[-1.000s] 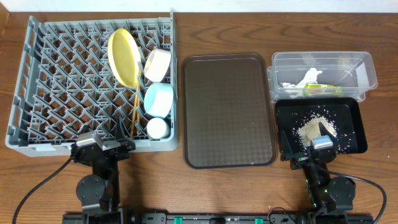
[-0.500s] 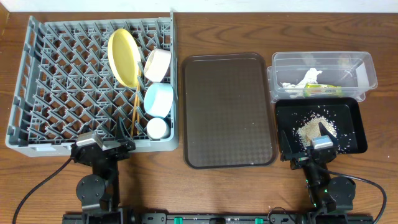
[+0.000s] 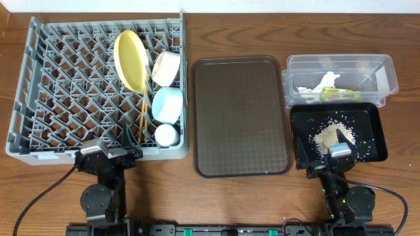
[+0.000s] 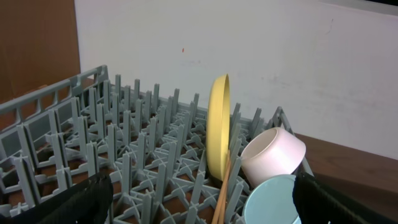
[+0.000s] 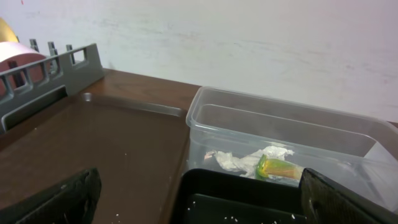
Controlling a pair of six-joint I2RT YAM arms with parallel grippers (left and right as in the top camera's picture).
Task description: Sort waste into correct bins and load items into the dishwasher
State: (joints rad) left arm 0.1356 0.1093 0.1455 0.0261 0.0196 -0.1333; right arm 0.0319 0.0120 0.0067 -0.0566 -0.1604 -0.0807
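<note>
The grey dish rack [image 3: 59, 85] holds the yellow plate [image 3: 129, 60] on edge, the white bowl [image 3: 167, 67], the light blue bowl [image 3: 167, 105], the small white cup [image 3: 165, 135] and the chopsticks [image 3: 142, 118]. The left wrist view shows the plate [image 4: 218, 127], white bowl [image 4: 273, 155], blue bowl [image 4: 270, 202] and chopsticks [image 4: 221, 196]. The clear tub [image 3: 340, 78] holds white paper scraps [image 3: 325, 82] and the green-yellow wrapper [image 3: 340, 94]. The black tray [image 3: 371, 141] holds rice crumbs [image 3: 331, 131]. My left gripper [image 3: 108, 152] and right gripper [image 3: 326, 157] are open and empty at the near edge.
The flat brown serving tray [image 3: 241, 115] lies between the rack and the bins, with a few crumbs on it in the right wrist view [image 5: 112, 149]. A white wall stands behind the table.
</note>
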